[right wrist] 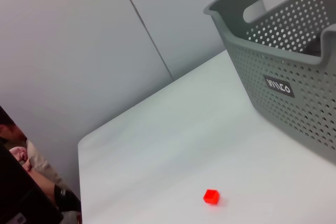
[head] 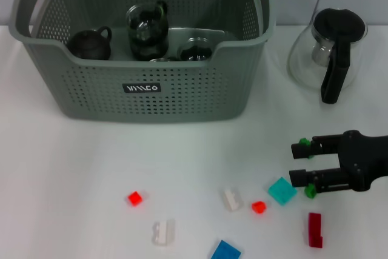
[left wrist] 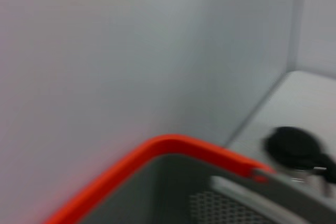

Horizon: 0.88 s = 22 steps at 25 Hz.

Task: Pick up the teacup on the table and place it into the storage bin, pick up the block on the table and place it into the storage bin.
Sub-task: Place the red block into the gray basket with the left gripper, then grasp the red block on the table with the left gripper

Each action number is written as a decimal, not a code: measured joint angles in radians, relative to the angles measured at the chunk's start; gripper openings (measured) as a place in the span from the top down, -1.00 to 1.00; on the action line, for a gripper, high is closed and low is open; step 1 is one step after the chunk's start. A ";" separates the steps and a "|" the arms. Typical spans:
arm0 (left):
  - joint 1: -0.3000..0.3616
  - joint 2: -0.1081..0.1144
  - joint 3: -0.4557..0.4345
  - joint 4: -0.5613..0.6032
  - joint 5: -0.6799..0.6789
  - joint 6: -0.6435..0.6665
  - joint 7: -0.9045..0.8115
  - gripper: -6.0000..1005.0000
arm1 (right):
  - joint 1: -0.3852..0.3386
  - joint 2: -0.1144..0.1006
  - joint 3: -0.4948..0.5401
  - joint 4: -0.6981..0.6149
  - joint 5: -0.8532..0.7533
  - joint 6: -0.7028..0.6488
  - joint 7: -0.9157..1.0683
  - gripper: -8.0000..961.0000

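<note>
Storage bin [head: 145,104] label [head: 142,88]: lettering unreadable

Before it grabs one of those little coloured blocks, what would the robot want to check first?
1. Right gripper open: ok, black fingers spread.
2. A block near it: ok, the teal square block lies just beside the lower finger.
3. Neighbours out of the way: not ok, a small red block lies close to the teal one.
4. Grey-green perforated storage bin open on top: ok.
5. Room inside the bin: ok; a dark teacup and glassware take only part.
6. Left gripper: cannot tell, out of view.
</note>
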 joint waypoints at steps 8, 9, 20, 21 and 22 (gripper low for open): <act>-0.038 -0.022 0.039 -0.139 0.133 -0.190 -0.023 -0.14 | -0.002 0.001 0.000 0.000 -0.001 -0.002 -0.008 -0.55; -0.038 -0.022 0.040 -0.135 0.133 -0.187 -0.025 -0.21 | -0.003 0.001 0.000 0.000 -0.001 -0.002 -0.011 -0.55; 0.135 -0.087 0.110 0.282 -0.142 0.479 0.226 -0.68 | 0.000 -0.003 0.000 0.000 -0.003 0.003 -0.015 -0.55; 0.167 -0.099 0.132 0.322 -0.142 0.523 0.242 -0.72 | 0.000 -0.003 0.000 0.001 -0.003 0.004 -0.015 -0.55; 0.212 -0.105 0.182 0.370 -0.143 0.548 0.244 -0.75 | 0.001 -0.003 0.000 0.001 -0.003 0.005 -0.015 -0.55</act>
